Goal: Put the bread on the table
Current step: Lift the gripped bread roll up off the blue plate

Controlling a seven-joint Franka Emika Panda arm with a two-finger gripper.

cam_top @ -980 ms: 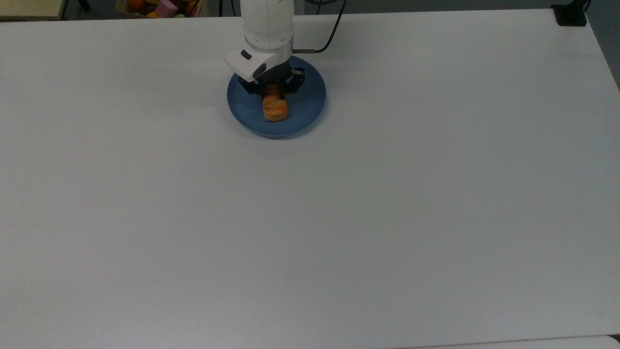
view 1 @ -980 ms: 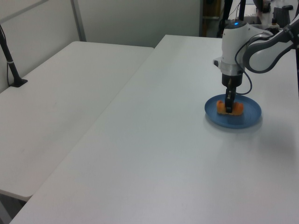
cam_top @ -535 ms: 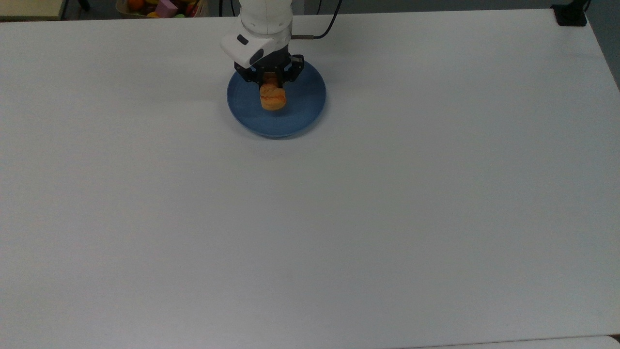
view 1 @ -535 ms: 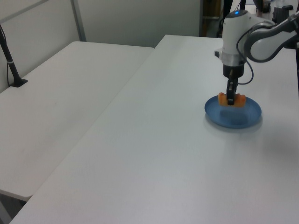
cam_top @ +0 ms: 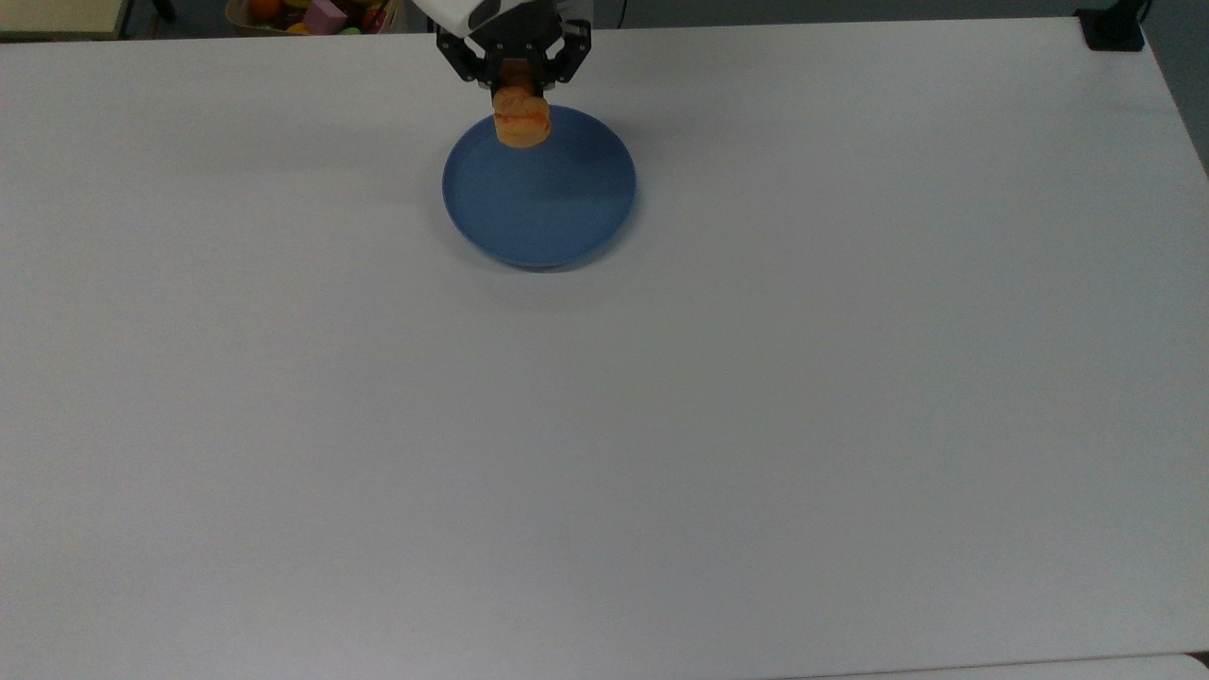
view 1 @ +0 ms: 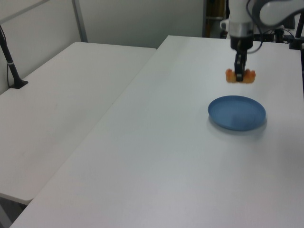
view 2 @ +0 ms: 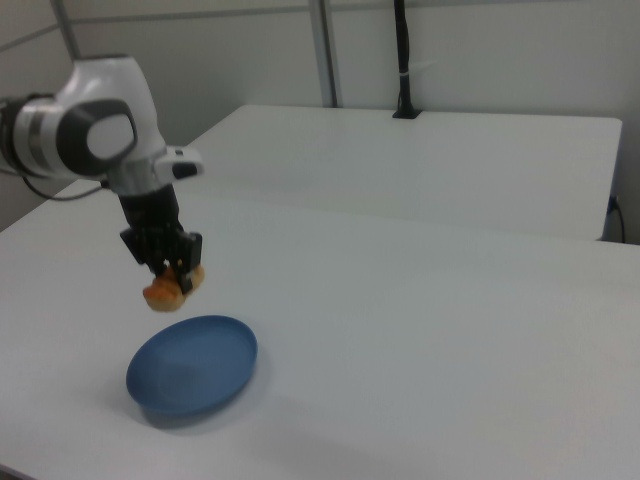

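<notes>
Left view: black two-finger pincer (view 1: 240,75) clamped the small golden-orange braided bread (view 1: 240,76), aloft over the round blue plate (view 1: 237,112) on the plain white matte table (view 1: 156,156); a second white table (view 1: 61,90) stood alongside.

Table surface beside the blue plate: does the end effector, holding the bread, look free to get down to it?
Probably yes. The end effector holds the bread in the air above the blue plate, and the table around the plate lies bare, so nothing blocks a descent.
</notes>
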